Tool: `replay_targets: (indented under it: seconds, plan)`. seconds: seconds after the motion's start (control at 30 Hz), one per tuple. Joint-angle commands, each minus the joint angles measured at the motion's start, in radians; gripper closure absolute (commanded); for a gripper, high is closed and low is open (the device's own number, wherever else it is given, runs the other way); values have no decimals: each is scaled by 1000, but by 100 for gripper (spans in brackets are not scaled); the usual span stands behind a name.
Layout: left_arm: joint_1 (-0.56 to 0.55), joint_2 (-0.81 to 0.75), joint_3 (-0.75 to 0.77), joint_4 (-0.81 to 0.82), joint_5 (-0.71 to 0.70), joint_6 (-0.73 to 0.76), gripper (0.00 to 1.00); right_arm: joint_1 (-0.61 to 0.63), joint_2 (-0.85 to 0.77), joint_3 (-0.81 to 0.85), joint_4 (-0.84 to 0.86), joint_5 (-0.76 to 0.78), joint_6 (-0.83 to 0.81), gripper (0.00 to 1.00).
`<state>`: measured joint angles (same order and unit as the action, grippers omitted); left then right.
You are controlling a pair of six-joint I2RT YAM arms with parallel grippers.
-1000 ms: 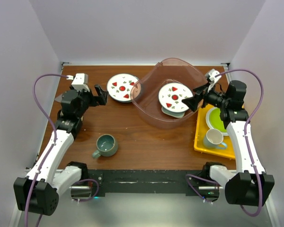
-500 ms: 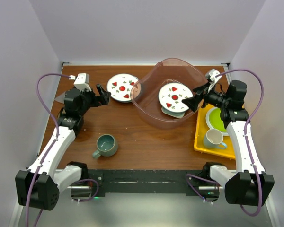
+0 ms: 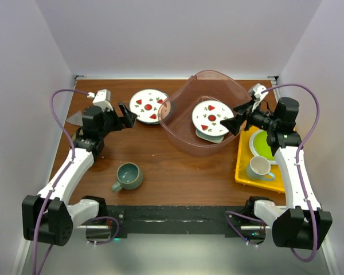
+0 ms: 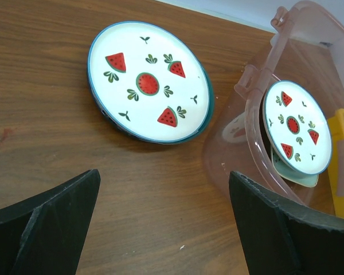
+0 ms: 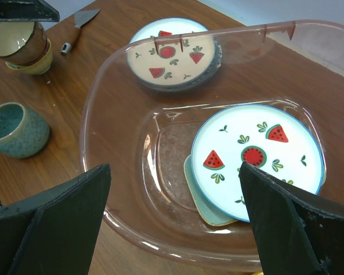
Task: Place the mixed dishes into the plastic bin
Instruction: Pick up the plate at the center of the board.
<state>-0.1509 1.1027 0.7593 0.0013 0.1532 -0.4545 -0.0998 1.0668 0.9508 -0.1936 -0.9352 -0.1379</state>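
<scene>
Here the left gripper, jaws spread wide and empty, hovers above the wooden table with a round white plate straight ahead of its fingertips: teal-rimmed, painted with red watermelon slices and small green sprigs, lying flat just beside the plastic bin. The right gripper, equally wide and holding nothing, hangs at the near rim of that translucent pinkish tub, and ahead of it, slightly right, a matching plate rests on a mint squarish dish on the bin's floor. A grey-teal mug stands outside the bin, well off to this gripper's left.
</scene>
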Motion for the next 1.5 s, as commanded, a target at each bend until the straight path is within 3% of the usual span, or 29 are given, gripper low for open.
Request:
replay_targets:
  seconds: [0.0, 1.47]
  plan:
    - [4, 22, 43, 6, 8, -23, 0, -6, -16, 16, 37, -25, 9, 2]
    - [2, 344, 281, -121, -63, -4, 1, -9, -19, 13, 39, -40, 11, 2]
